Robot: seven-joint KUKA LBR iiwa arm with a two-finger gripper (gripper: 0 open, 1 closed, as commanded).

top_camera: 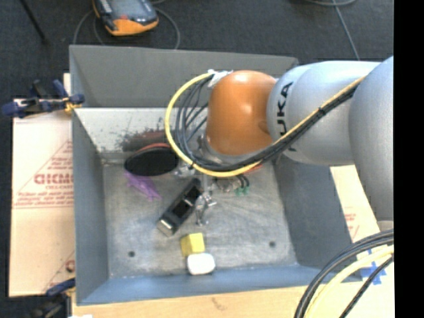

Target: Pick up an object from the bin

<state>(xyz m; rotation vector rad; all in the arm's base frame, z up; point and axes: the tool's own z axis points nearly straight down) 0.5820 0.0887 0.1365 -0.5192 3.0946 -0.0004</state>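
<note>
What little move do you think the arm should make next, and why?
Probably a small nudge toward the view's left and down. The hand sits just beside the upper end of the black oblong thing in the bin's middle, not squarely over it. The yellow block and white lump lie farther off, near the front wall.

Grey metal bin (255,234), scuffed floor: black oval disc (151,163) at the back wall, purple plastic strip (143,185) beside it, silver-ended black rectangular bar (177,212) mid-floor, small yellow block (193,244) just beside white rounded lump (200,264) near the front.
</note>
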